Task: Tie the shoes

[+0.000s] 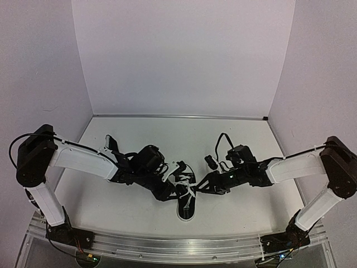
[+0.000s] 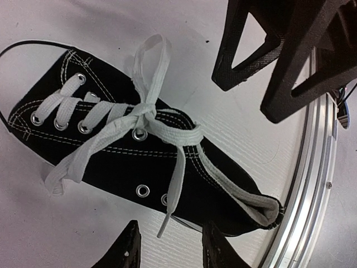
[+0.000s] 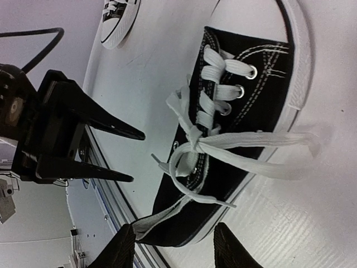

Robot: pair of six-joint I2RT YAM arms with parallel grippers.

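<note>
Your left tool (image 2: pixel 172 224): was released, lace end (image 2: pixel 163 228) between fingers (image 2: pixel 129 250).
Your right tool (image 3: pixel 174 226): was released, over the sneaker (image 3: pixel 251 117) heel.

One shoe (image 1: pixel 186 207) lay on the table (image 1: pixel 223 134), centre-near, left gripper (image 1: pixel 170 187) on its left, right gripper (image 1: pixel 202 185) on its right. Second shoe (image 3: pixel 119 18) apparently far-left, behind left arm (image 1: pixel 83 159).

White shells, black joints and black cables mark the left arm (image 1: pixel 83 160) and right arm (image 1: pixel 294 167).
</note>
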